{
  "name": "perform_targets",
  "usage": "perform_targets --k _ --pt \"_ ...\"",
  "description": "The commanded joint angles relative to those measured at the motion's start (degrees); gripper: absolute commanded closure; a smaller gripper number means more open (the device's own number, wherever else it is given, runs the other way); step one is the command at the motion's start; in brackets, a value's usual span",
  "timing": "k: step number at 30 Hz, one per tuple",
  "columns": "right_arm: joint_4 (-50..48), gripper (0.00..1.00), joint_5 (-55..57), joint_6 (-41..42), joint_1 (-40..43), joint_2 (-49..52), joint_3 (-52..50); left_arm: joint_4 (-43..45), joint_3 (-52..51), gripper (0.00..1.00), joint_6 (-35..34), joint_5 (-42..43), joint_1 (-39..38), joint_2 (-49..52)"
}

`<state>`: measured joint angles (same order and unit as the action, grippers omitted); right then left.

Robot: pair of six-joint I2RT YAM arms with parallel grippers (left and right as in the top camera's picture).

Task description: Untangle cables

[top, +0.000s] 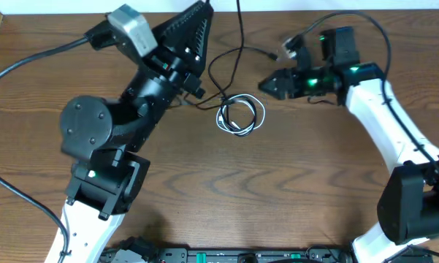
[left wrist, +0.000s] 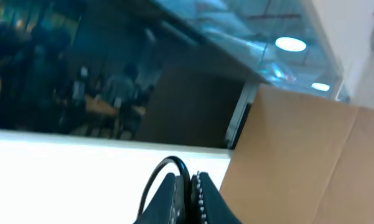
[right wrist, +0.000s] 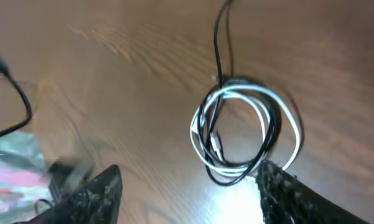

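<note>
The white cable [top: 261, 111] and black cable [top: 239, 29] lie wound together in a small coil at the table's middle. From the coil the black cable [right wrist: 219, 43] runs away up the table. The white cable [right wrist: 280, 102] loops round the coil. My left gripper [top: 204, 9] is raised at the back, shut on a loop of the black cable [left wrist: 174, 163] that sticks out between its fingers; in the left wrist view my left gripper [left wrist: 191, 176] faces away from the table. My right gripper [top: 270, 84] stands open just right of the coil. In the right wrist view, my right gripper [right wrist: 187, 180] has one fingertip [right wrist: 280, 186] at the coil's edge.
A loose black cable end [right wrist: 12, 93] with a small plug curves over the wood left of the right gripper. Thick black arm wires [top: 29, 58] cross the table's left side. A white wall [left wrist: 311, 155] stands behind the table.
</note>
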<state>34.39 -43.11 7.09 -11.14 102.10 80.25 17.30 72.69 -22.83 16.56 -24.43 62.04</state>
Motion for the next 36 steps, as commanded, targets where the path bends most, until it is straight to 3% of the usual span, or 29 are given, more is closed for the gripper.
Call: perform_targets --k 1,9,14,20,25,26,28,30,32,36 --pt "-0.9 0.31 -16.7 -8.2 4.5 -2.5 3.3 -6.6 1.6 0.93 -3.7 0.0 0.3 -0.1" --pt "-2.0 0.28 -19.4 -17.9 1.6 -12.5 3.8 -19.6 1.6 0.92 -3.2 17.9 0.4 5.6" --pt "-2.1 0.29 -19.4 -19.6 -0.3 -18.5 3.8 -19.8 1.6 0.93 -3.2 24.7 0.4 7.0" --pt "-2.4 0.54 -19.4 -19.6 -1.4 -20.3 3.8 -19.9 1.6 0.93 -4.1 29.6 0.4 7.0" --pt "-6.6 0.57 -19.4 -17.8 -2.9 -20.3 3.8 -21.9 1.6 0.93 -5.2 30.9 0.3 7.0" --pt "-7.7 0.67 -19.4 -17.0 -2.9 -20.3 3.8 -22.4 1.6 0.93 -5.2 30.8 0.3 7.0" --pt "-8.5 0.99 -19.0 -16.3 -2.9 -20.3 3.8 -22.7 1.6 0.93 -5.2 30.8 0.3 7.1" --pt "-8.5 0.99 -16.8 -14.6 -2.8 -20.3 3.8 -22.7 1.6 0.93 -5.1 30.7 0.4 7.1" --pt "-9.8 0.99 -10.7 -8.0 -2.5 -20.4 3.8 -22.7 1.6 0.90 -5.1 30.3 0.4 7.1" --pt "-15.6 0.99 -3.6 4.5 0.2 -20.7 3.9 -22.7 1.6 0.68 -5.1 29.8 0.4 7.1"
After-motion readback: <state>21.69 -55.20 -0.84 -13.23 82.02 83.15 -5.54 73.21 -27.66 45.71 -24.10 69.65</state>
